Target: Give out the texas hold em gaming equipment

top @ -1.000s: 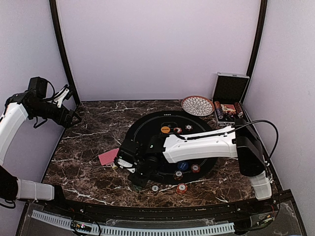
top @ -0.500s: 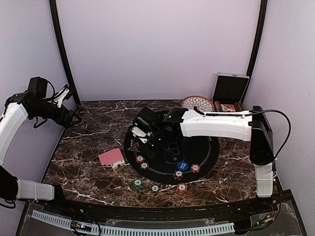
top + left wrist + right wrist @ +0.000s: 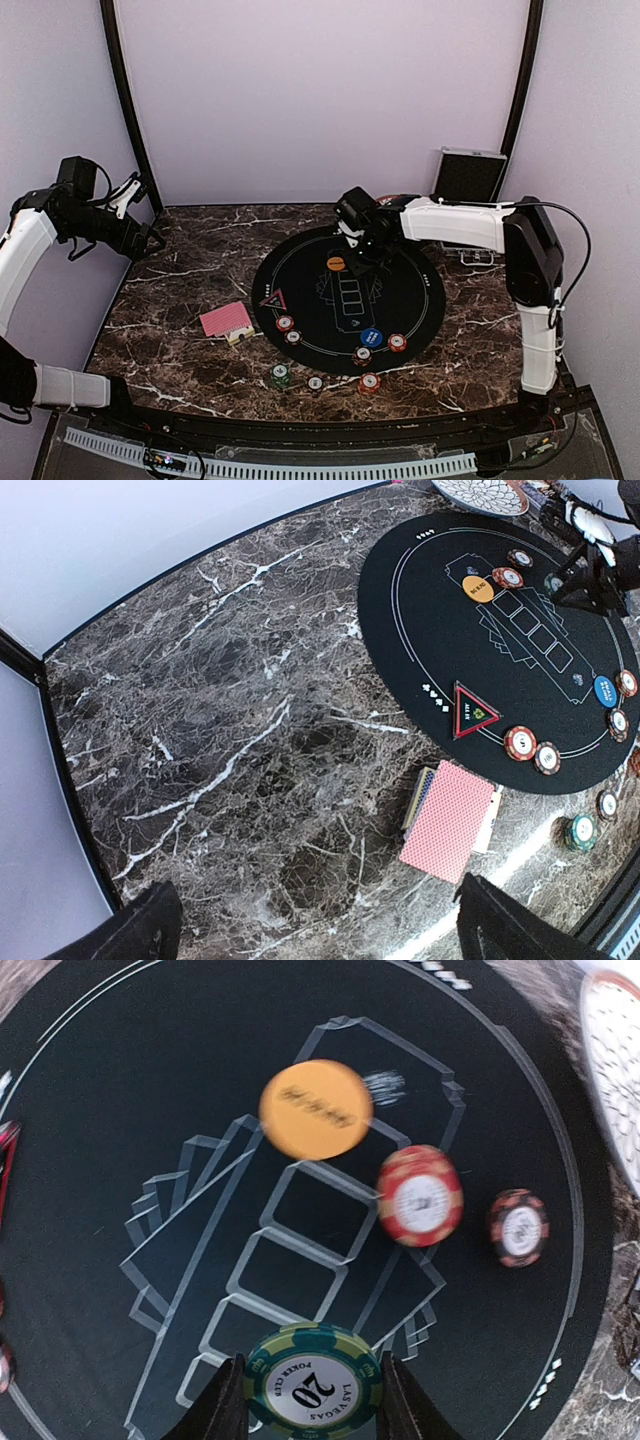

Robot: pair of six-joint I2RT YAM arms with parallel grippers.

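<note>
Lab booth: plain lilac walls (image 3: 320, 100) (black-framed) enclose a marble table (image 3: 190, 270).

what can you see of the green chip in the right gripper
The green chip is round, with pale blocks striping its rim and a white centre label reading 20, Las Vegas Poker Club. It looks like hard plastic. The right gripper pinches it by its edge, a dark finger on each side, face toward the wrist camera, over the printed card outlines of the black mat.

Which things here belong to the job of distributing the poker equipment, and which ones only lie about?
Job: pink-backed cards, green chip held by right gripper, orange disc, blue disc, red chips, silver case.
Lying about: patterned bowl.
</note>
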